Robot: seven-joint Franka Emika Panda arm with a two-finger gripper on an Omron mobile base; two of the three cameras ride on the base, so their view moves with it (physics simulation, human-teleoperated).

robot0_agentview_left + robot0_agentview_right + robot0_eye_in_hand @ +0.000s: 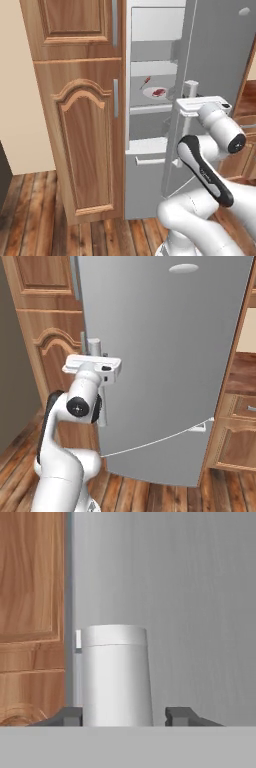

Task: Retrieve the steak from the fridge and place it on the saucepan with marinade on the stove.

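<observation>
At far left stands the wooden cabinet. Next to it the fridge is partly open, and the steak lies on a white plate on a middle shelf. Further right, the arm reaches up and forward with its hand level at the door handle. The gripper straddles that handle, a fingertip on each side, not yet pinching it.
</observation>
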